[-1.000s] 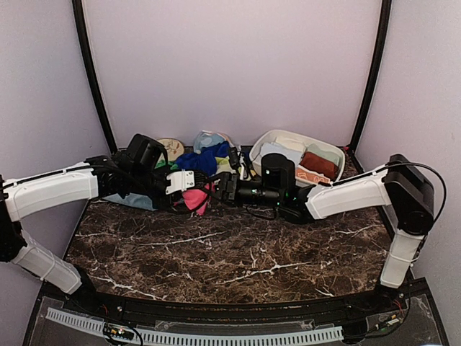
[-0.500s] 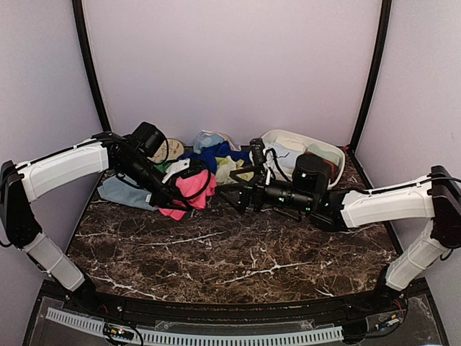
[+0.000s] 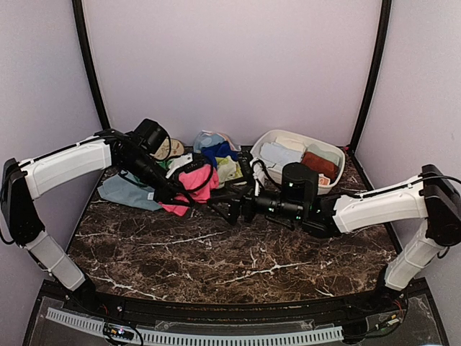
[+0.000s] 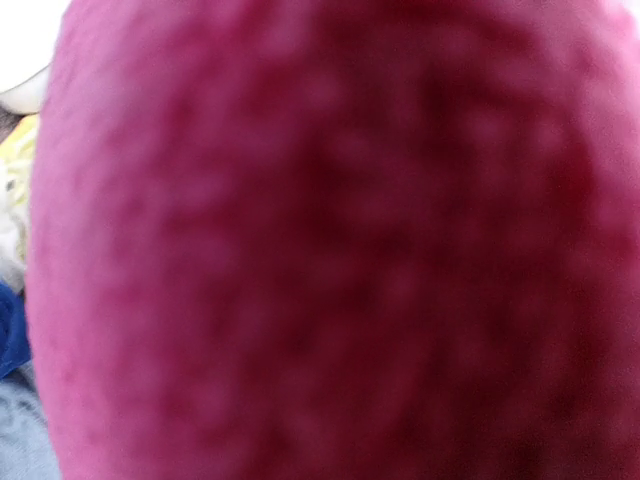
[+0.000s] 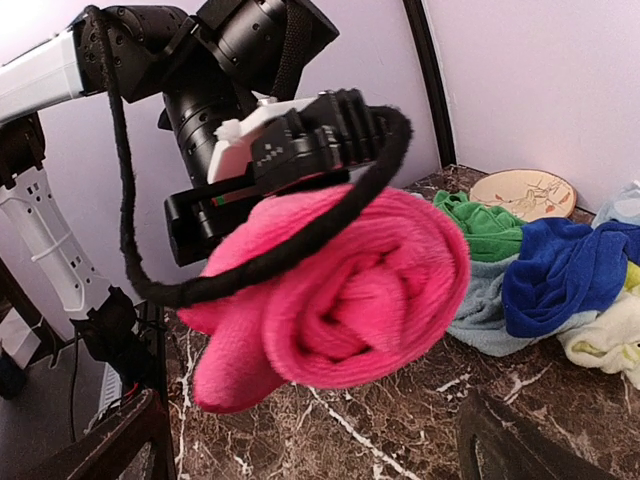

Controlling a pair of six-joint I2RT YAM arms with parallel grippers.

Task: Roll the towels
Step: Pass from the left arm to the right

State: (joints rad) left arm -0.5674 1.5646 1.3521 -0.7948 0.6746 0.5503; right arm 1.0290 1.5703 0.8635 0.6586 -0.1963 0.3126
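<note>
A pink-red towel [image 3: 193, 189], rolled into a thick roll [image 5: 350, 290], hangs just above the marble table with my left gripper [image 3: 181, 190] shut on it from above. It fills the left wrist view [image 4: 330, 240] and hides those fingers. My right gripper [image 3: 229, 207] stands open just right of the roll and apart from it, with its dark fingers [image 5: 110, 445] low in the right wrist view. Loose towels lie behind: pale blue [image 3: 122, 192], green [image 5: 490, 225], royal blue [image 5: 565, 270] and lime-yellow [image 3: 229, 169].
A white oval basin [image 3: 338, 155] at the back right holds rolled towels, among them a rust-brown one [image 3: 320, 164]. A round tan patterned disc [image 3: 171, 148] lies at the back left. Black frame posts rise on both sides of the back wall.
My right gripper has opened, let go of the pink roll and drawn back to the right. The left gripper keeps hold of the roll.
</note>
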